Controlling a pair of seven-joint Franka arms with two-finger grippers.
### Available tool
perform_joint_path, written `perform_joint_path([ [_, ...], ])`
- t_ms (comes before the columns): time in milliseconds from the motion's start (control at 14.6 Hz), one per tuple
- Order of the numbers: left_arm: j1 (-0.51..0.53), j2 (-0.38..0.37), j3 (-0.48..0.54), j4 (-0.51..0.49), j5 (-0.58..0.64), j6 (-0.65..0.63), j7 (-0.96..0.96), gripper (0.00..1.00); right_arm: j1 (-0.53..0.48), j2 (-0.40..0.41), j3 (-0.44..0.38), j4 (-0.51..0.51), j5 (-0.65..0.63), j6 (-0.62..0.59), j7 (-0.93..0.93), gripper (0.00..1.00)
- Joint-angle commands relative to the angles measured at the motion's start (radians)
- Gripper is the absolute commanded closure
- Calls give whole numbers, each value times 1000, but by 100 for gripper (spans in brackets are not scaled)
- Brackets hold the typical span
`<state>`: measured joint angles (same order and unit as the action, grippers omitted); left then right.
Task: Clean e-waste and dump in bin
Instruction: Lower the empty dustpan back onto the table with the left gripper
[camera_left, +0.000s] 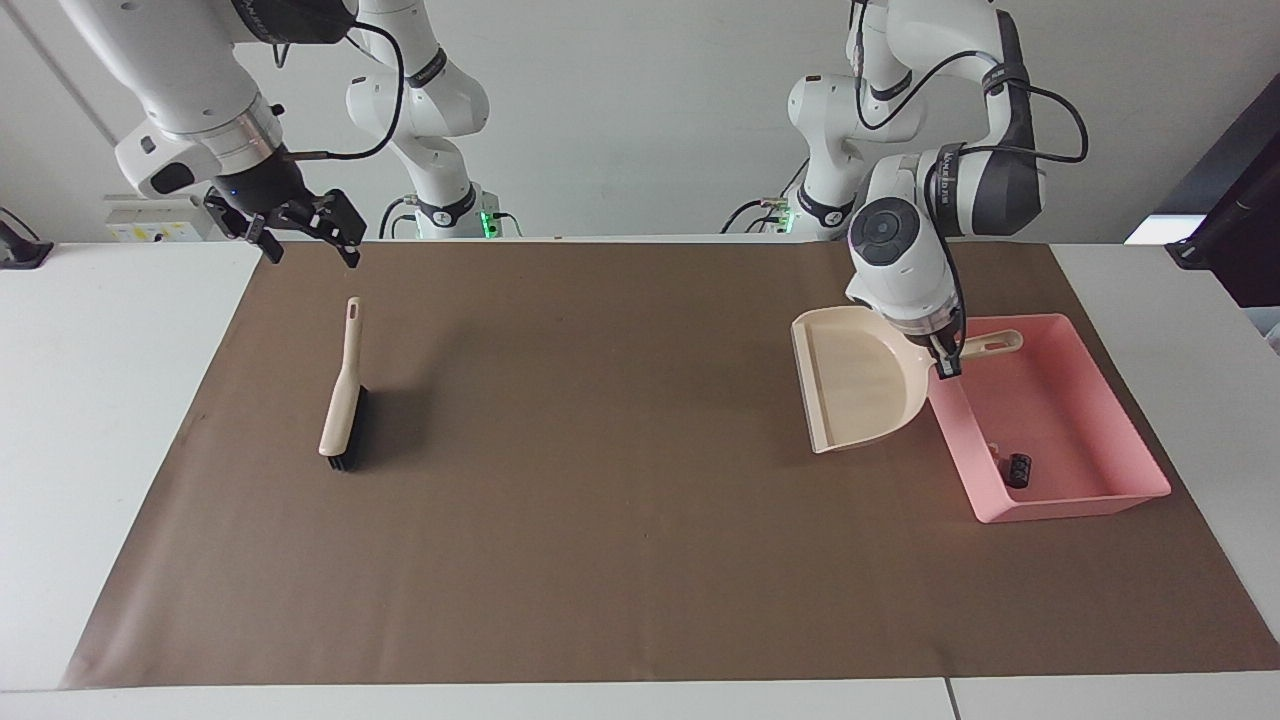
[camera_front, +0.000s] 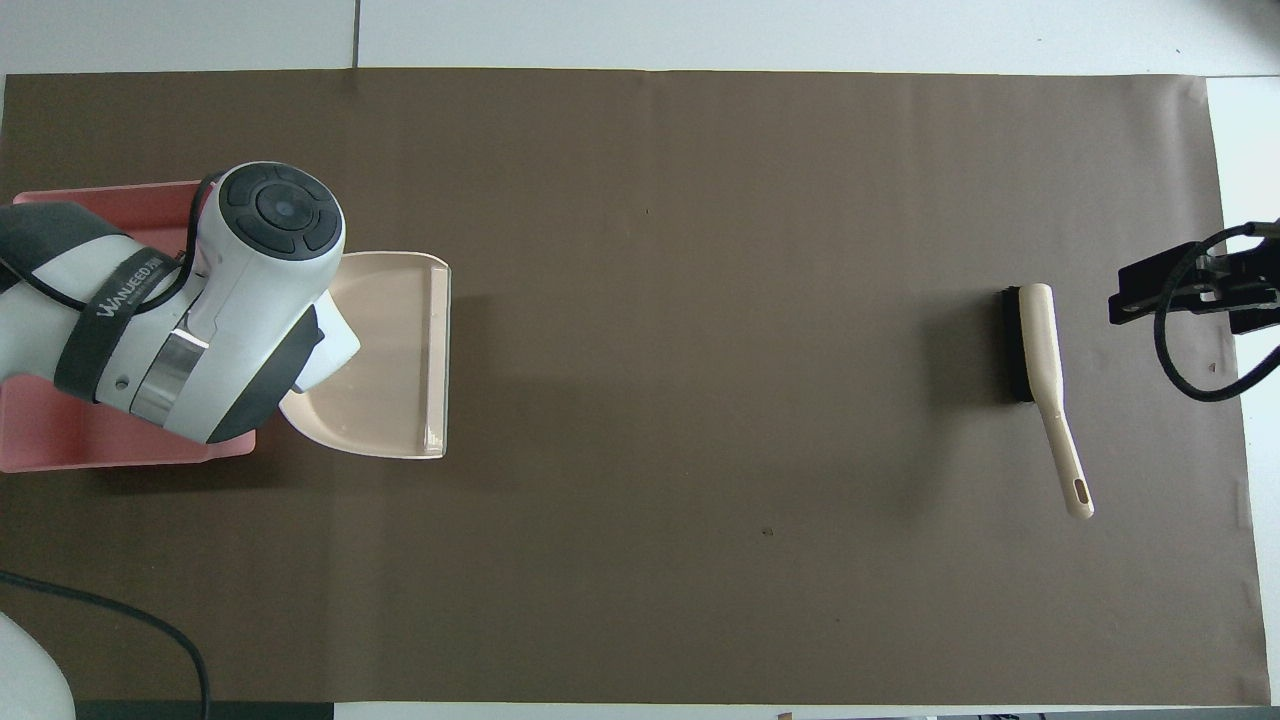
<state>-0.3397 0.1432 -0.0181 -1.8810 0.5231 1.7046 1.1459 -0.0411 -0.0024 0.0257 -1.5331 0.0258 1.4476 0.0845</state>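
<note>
Operator, your right gripper (camera_left: 300, 232): raised over brown mat (camera_left: 620, 560) at right arm's end, fingers spread apart, empty. Beige plastic hand brush with black bristles (camera_left: 341, 400): flat on mat beneath it, untouched. Your left gripper (camera_left: 944, 356): clamped on handle of beige plastic dustpan (camera_left: 860, 385), pan beside bin. Shallow pink rectangular plastic bin (camera_left: 1050, 500): left arm's end. E-waste, small black block (camera_left: 1018, 469) and whitish fragment (camera_left: 994, 449): inside bin.
</note>
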Motion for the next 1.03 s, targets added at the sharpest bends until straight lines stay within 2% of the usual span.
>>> perform_joint_path([
  [0,-47,-17,15,-71,-57,67,-67,100,-20,-4,2,-19,2,7,-42,0],
  [206,-100,-10,15,-128,-58,137,-158,100,-19,-4,-1,-18,-1,10,-52,0],
  [343,-152,22,17,-154,-58,182,-245,100,-17,-4,-3,-19,-6,28,-58,0],
  [548,-194,27,17,-213,-58,243,-282,100,-6,-4,-1,-21,-59,36,-74,0],
  [823,-229,30,17,-231,-57,282,-344,100,-8,7,-1,7,-72,25,-83,0],
  [891,-228,30,17,-231,-57,277,-344,93,-11,8,0,10,-73,25,-89,0],
  [960,-228,30,17,-228,-57,267,-345,73,-13,8,0,10,-73,22,-92,0],
])
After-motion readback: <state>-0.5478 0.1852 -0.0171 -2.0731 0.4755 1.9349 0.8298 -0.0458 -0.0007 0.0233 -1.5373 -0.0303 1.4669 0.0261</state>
